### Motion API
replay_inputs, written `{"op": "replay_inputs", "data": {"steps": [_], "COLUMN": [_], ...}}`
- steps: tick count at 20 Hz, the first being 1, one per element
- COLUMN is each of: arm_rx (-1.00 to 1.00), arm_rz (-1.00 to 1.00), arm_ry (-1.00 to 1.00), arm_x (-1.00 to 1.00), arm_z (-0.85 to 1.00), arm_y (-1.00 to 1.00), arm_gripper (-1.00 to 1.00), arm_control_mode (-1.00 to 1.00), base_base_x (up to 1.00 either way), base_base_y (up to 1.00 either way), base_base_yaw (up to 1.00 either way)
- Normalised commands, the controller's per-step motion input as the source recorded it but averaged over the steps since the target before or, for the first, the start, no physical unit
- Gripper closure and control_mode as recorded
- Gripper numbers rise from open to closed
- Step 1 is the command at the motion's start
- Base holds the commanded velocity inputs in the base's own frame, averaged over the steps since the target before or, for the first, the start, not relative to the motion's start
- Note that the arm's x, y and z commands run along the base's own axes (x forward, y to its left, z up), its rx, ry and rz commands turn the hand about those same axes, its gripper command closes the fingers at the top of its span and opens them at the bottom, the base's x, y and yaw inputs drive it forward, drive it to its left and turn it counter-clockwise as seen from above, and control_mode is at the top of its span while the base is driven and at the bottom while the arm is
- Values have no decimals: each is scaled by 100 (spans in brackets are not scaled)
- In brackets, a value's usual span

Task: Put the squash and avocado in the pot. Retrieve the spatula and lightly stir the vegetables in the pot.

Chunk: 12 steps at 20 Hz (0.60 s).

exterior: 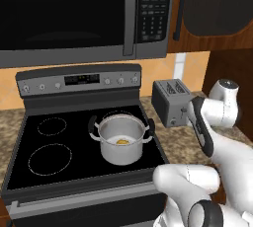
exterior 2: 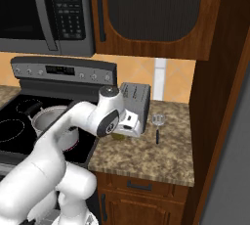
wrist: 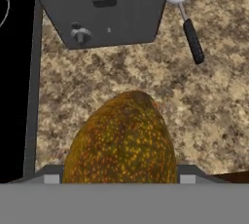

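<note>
Squash (exterior: pixel 122 142) already in pot (exterior: pixel 121 139) on stove (exterior: pixel 29 132). Avocado (wrist: pixel 121 142) at 6 o'clock in hand view, between fingers of gripper (exterior 2: pixel 118 134); grip state: cannot tell. Spatula (exterior 2: pixel 157 124) on counter (exterior 2: pixel 146 153), 3 o'clock of toaster (exterior 2: pixel 135 99).

Risks:
- Rounded avocado slips if pinch off-centre.
- Low swing toward pot clips toaster or pot rim.
</note>
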Motion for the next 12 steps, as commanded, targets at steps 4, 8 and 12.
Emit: {"op": "replay_inputs", "data": {"steps": [4, 8, 12], "arm_rx": [0, 0, 0], "arm_rz": [23, 25, 21], "arm_ry": [0, -2, 0], "arm_x": [-16, 0, 3], "arm_z": [100, 70, 53], "arm_y": [100, 100, 100], "arm_gripper": [100, 100, 100], "arm_control_mode": [-100, -100, -100], "base_base_x": [0, 0, 0], "base_base_y": [0, 0, 0], "base_base_yaw": [0, 0, 0]}}
